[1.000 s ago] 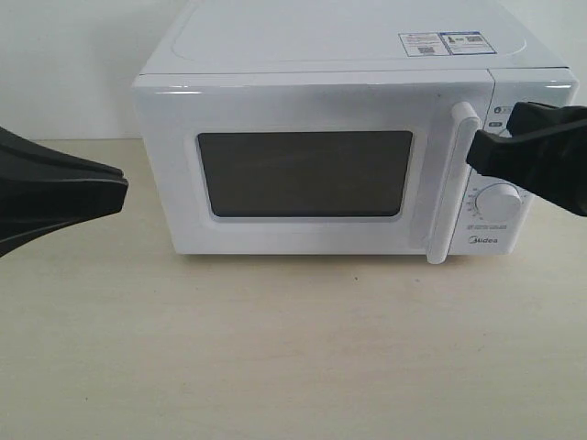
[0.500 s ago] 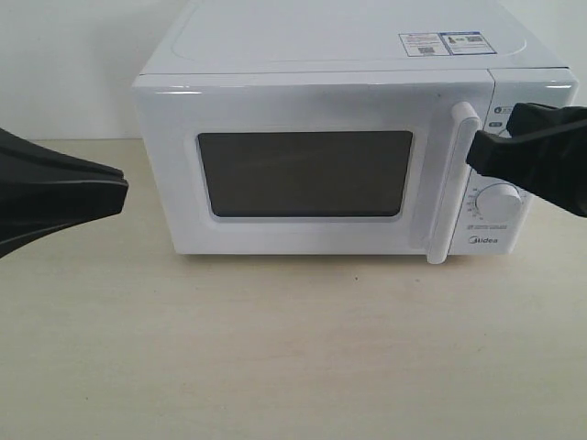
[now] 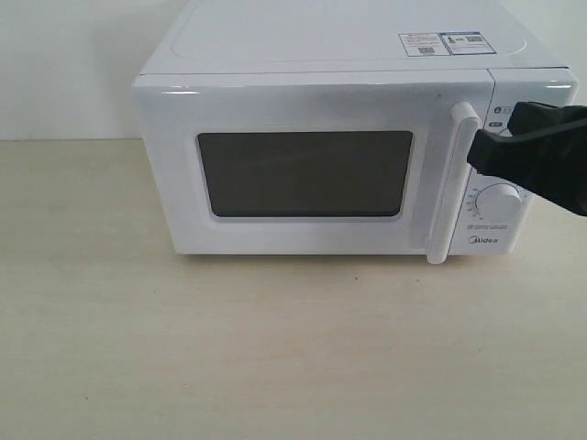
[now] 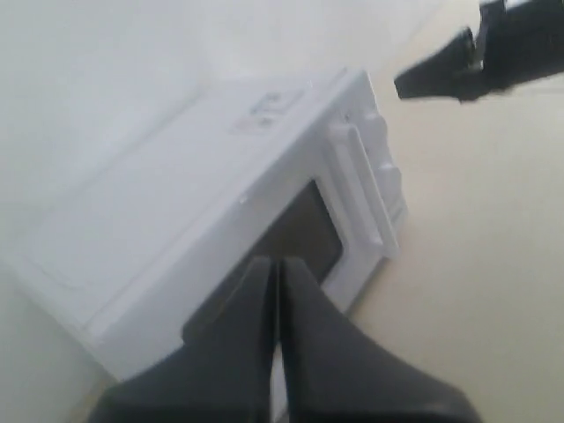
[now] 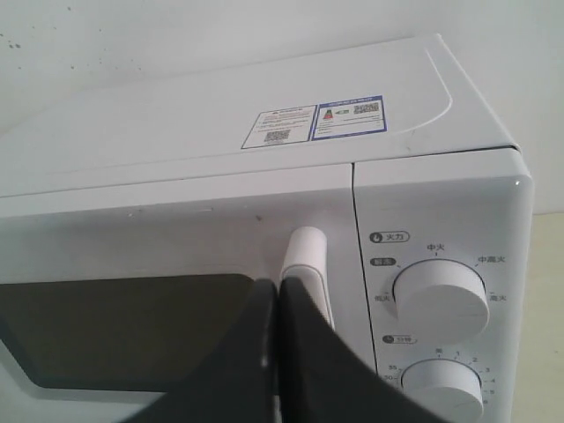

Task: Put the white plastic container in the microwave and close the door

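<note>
White and boxy, the Midea countertop microwave (image 3: 321, 46) sits on the pale beige counter (image 3: 275, 348), facing my exterior camera. Its white front door (image 3: 303, 105) is closed flush, and the dark rectangular window (image 3: 305, 174) shows me nothing of the inside. Two round white dials (image 5: 441, 295) sit on the right panel, and printed stickers (image 3: 442, 43) lie on the top.

My black right end effector (image 3: 475, 151) is clenched, fingers pressed together with nothing between them. Its tip is level with the upper part of the vertical white bar handle (image 3: 454, 202); the left wrist view shows a gap between them.

My black left end effector (image 4: 278, 264) is clenched too, gripping nothing, and looks down on the microwave's top and door from above.
</note>
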Action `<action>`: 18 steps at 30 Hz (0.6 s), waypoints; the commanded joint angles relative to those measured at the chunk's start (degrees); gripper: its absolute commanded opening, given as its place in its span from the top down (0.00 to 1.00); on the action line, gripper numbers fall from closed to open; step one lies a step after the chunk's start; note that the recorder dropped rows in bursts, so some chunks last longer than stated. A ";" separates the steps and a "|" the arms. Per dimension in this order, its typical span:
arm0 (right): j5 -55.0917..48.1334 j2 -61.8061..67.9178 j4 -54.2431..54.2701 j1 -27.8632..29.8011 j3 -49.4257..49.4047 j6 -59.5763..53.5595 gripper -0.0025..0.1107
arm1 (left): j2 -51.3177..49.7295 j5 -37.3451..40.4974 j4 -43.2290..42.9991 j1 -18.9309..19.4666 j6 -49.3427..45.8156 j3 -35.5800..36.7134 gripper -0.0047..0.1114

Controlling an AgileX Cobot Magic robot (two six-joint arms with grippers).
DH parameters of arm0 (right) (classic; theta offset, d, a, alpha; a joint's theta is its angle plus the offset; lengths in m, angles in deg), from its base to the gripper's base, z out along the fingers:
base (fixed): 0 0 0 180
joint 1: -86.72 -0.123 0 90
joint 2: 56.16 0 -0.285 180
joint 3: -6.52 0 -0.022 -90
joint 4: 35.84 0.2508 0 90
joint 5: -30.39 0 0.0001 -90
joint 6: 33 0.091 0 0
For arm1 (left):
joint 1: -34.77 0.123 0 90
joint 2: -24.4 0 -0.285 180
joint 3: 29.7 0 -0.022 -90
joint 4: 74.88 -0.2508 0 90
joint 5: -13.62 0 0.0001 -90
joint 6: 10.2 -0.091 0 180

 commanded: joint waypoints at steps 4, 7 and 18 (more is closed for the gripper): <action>0.44 -0.34 -0.37 0.41 -0.32 -0.53 0.98 | 15.47 1.35 -1.92 5.96 8.00 -0.50 0.93; 0.44 -0.34 -0.37 0.41 -0.32 -0.53 0.98 | 20.46 3.28 -8.40 7.45 17.11 -0.50 0.93; 0.44 -0.34 -0.37 0.41 -0.32 -0.53 0.98 | 33.14 22.51 -43.95 9.03 75.76 -0.05 0.93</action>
